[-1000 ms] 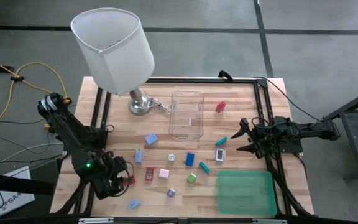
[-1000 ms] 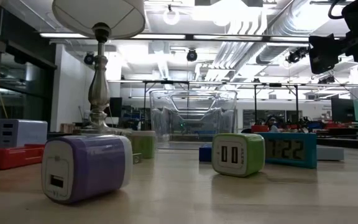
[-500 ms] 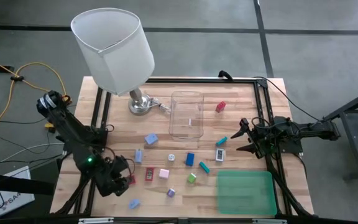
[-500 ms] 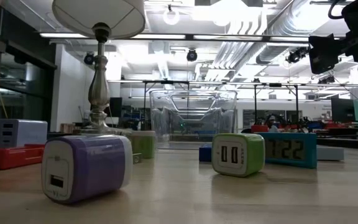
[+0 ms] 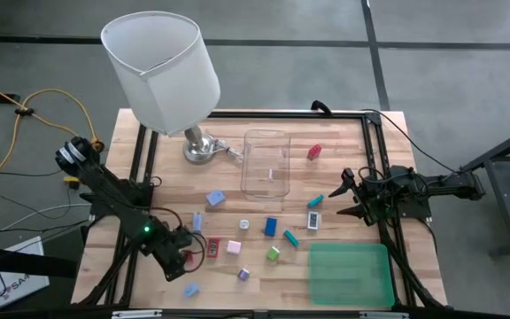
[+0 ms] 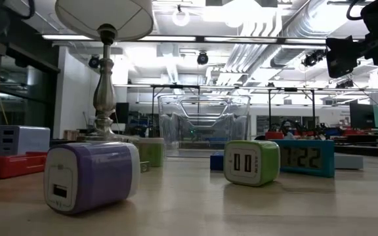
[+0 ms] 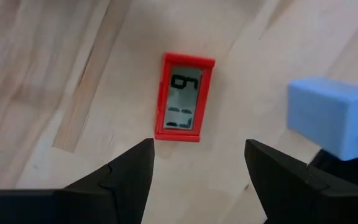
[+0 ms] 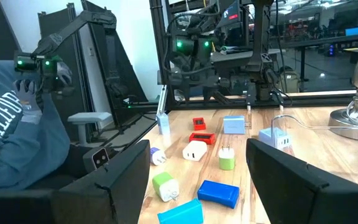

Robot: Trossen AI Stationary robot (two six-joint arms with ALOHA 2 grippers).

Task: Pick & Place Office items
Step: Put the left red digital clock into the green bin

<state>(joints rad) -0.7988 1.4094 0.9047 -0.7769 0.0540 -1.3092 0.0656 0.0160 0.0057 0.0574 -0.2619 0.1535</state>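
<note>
Closest to the low camera, a purple charger cube [image 6: 92, 176] with rounded corners and a white port face sits on the pale wooden tabletop [image 6: 195, 210]. A little farther in stands a glossy green cube [image 6: 251, 162] with two ports in its white face, and just behind it a teal clock [image 6: 305, 157] showing dark digits.

The left tool [image 7: 197, 163] hangs low over the near left part of the tabletop, its two dark fingers spread apart and empty. Just ahead of the gap lies a flat red rectangular clock [image 7: 184, 98] with a grey display, face up on the wood grain. A matte light blue plug block [image 7: 331, 117] lies beside it.

From above, the small office items are scattered across the middle: a pink block [image 5: 234, 247], a blue block [image 5: 272, 227], a white clock [image 5: 313, 220] and a small red piece [image 5: 314, 151] farther back. The flat green tray [image 5: 350, 274] of ribbed plastic lies near the front right.

The right tool [image 5: 347, 197] waits at the right side, jaws wide and holding nothing.

Behind the pieces stands a clear plastic box [image 5: 266, 163], and beyond it a lamp [image 5: 166, 71] with a white shade on a shiny metal base.
</note>
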